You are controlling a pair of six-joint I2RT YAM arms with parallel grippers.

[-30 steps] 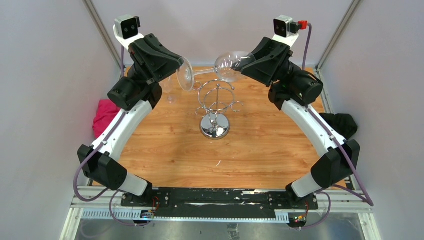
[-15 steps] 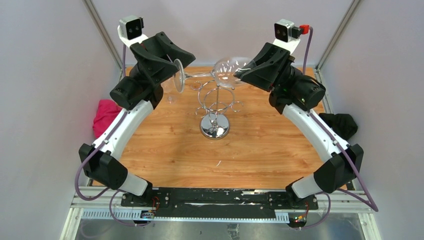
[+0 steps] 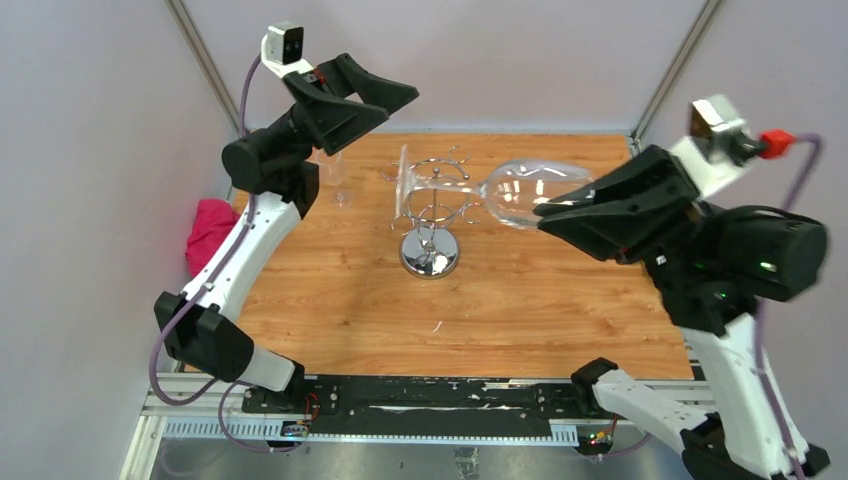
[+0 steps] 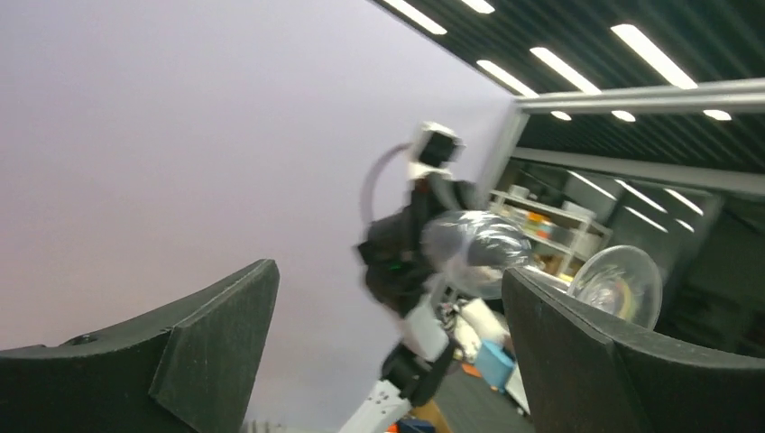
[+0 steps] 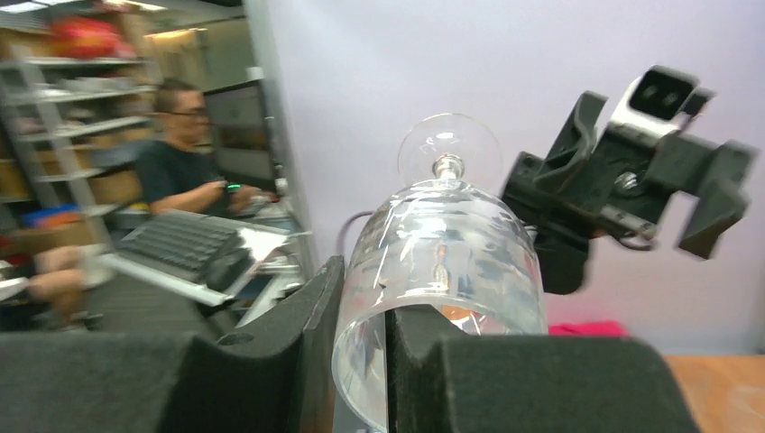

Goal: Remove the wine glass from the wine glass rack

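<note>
Top view, wine glass (image 3: 528, 190): lay on its side in the air, bowl toward the right arm and foot toward the left, its stem crossing over the wine glass rack (image 3: 431, 215); whether the foot touched the wire loops could not be told
Top view, right gripper (image 3: 548, 208): nipped the rim of the bowl and carried the glass alone
Top view, left gripper (image 3: 398, 104): raised near the back wall, jaws spread wide with nothing in them
Top view, table (image 3: 520, 310): the rack stood upright on its mirrored base; a pink cloth (image 3: 207, 232) lay at the left edge
Left wrist view, left gripper (image 4: 390, 271): fingers stood wide apart and bare; the wine glass (image 4: 474, 253) hung beyond them
Right wrist view, right gripper (image 5: 364, 307): pressed onto the bowl's thin wall at the rim, apparently one finger inside and one outside
Right wrist view, wine glass (image 5: 451, 253): stem and foot pointed away toward the left gripper (image 5: 622, 180)
Handling: probably light, stiff, slick and brittle; a rim pinch looked risky, so the stem seemed the safer hold, with gentle pressure
</note>
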